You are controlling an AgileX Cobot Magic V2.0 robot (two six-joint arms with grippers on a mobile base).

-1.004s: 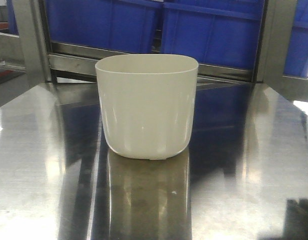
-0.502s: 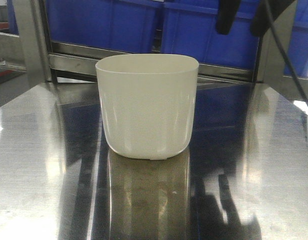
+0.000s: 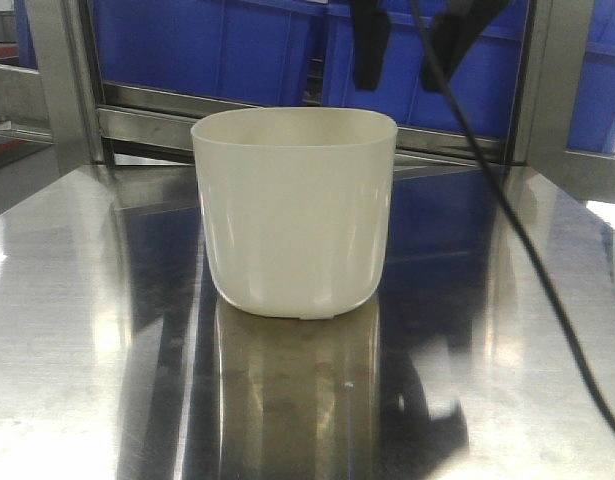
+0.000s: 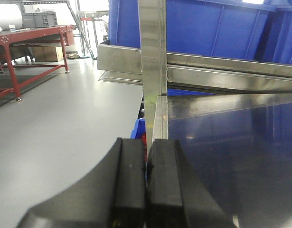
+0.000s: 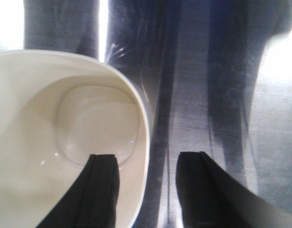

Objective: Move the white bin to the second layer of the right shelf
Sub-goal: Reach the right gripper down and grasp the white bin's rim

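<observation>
Steel tabletop (image 3: 77,340): a flat, brushed, reflective surface is seen across the front view; the blue behind it is mirrored in it.
Blue crates (image 3: 212,45): they are set side by side behind the tabletop, held in a steel frame (image 3: 152,125) with upright posts.
White bin (image 3: 294,212): it is stood upright on the tabletop near the middle, open mouth up and empty, with its reflection below it. In the right wrist view its rim and rounded base are seen from above.
Cable (image 3: 527,250): a black lead is hung down from the upper edge across the right side of the front view.
Right gripper (image 3: 411,42): it is held above the bin's right rear rim, apart from it. Its jaws are spread wide; in the right wrist view one finger (image 5: 102,190) is seen over the bin's inside and the other over bare steel.
Left gripper (image 4: 146,156): it is kept at the tabletop's left edge, near a frame post, with the black pads pressed together and nothing between them.
</observation>
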